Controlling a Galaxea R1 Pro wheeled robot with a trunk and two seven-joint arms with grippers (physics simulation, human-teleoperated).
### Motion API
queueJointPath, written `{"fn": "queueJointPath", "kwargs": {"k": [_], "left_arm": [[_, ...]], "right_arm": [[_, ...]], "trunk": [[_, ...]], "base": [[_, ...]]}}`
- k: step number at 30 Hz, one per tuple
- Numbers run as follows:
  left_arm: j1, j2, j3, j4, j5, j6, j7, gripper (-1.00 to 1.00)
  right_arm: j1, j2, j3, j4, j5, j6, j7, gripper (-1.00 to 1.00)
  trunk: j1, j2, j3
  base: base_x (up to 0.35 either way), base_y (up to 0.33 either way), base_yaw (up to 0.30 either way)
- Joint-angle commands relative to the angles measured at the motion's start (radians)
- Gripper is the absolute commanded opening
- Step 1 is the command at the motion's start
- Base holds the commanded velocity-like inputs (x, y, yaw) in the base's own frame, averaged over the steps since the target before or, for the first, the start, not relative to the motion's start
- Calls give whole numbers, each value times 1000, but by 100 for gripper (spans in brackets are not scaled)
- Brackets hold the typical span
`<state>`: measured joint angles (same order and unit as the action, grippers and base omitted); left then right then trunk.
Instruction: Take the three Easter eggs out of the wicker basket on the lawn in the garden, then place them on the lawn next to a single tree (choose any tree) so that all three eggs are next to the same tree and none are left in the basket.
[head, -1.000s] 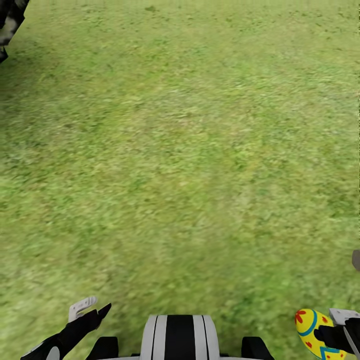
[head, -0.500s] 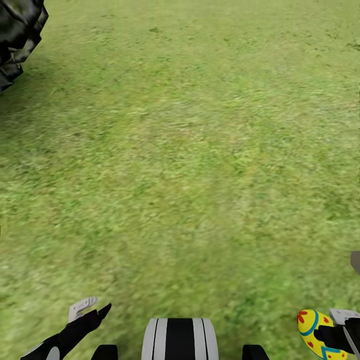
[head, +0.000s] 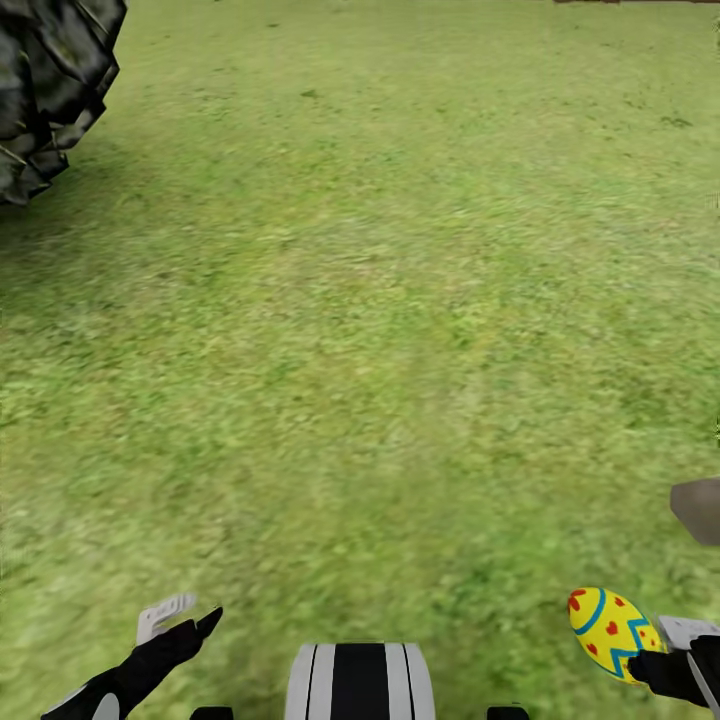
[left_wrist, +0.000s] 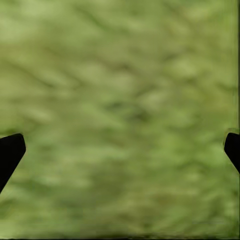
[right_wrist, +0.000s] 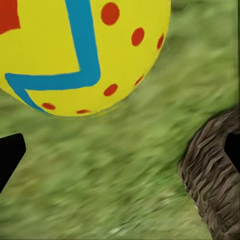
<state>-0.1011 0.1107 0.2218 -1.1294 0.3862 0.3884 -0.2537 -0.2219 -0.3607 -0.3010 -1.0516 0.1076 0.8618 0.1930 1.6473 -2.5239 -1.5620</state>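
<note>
The right gripper (head: 668, 650), low in the frame's right corner, has its fingers open just short of a yellow egg with blue zigzag and red dots (head: 606, 620), long axis tilted toward upper left. Dark tree foliage (head: 50, 90) sits fairly near, upper left, across bright green lawn (head: 380, 300). The left gripper (head: 180, 615) holds nothing, fingers spread.

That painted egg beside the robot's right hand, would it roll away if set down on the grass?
Probably a little: the egg is smooth and rounded, so it may wobble or turn. The lawn looks flat and grassy, which should stop it soon. Its glossy shell might also slip in the jaws.
</note>
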Motion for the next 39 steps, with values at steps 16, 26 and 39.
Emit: {"fn": "queueJointPath", "kwargs": {"k": [16, 26, 39], "left_arm": [[0, 0, 2, 0, 9, 10, -3, 100], [0, 0, 2, 0, 9, 10, -4, 100], [0, 0, 2, 3, 8, 10, -3, 100]], "right_arm": [[0, 0, -1, -1, 11, 3, 9, 100], [0, 0, -1, -1, 11, 3, 9, 100], [0, 0, -1, -1, 11, 3, 10, 100]], "trunk": [[-8, 4, 61], [-12, 6, 100], [-18, 9, 150]], "base": [[-75, -33, 0], [0, 0, 0], [0, 0, -2]]}}
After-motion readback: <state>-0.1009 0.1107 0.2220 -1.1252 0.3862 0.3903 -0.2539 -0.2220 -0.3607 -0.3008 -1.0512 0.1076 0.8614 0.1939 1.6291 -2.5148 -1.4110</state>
